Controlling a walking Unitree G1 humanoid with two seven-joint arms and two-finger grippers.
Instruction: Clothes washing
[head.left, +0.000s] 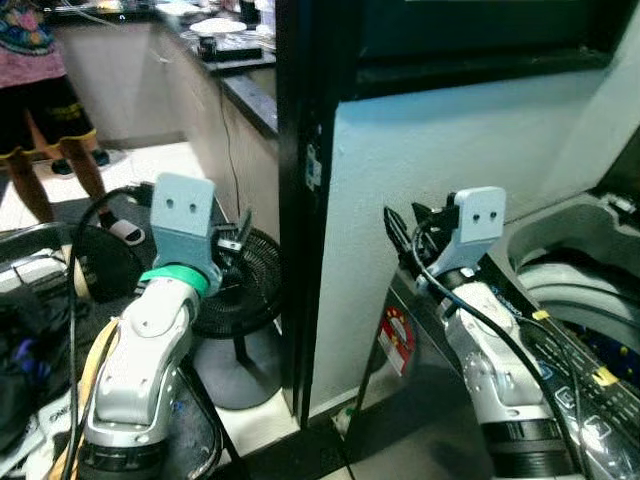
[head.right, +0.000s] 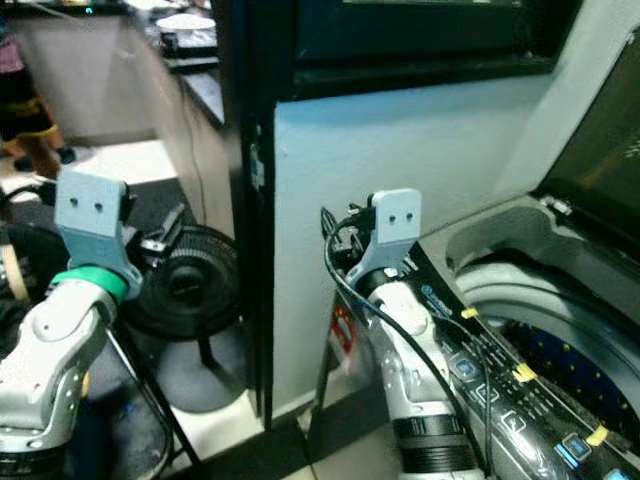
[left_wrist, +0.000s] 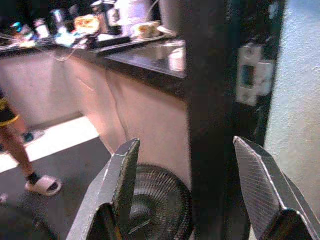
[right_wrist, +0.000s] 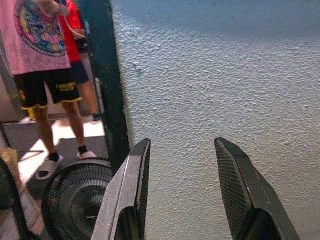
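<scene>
Both arms are raised, the right one before the rough plastered wall (head.left: 450, 140). The left gripper (left_wrist: 192, 195) and right gripper (right_wrist: 187, 195) are held apart, empty. The washing machine (head.right: 540, 300), round-drummed, is seen right of the wall, lid lifted.

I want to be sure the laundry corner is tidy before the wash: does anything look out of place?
Nothing looks spilled or broken. The washing machine has its lid up, and a black fan sits on the floor by the doorway.
</scene>
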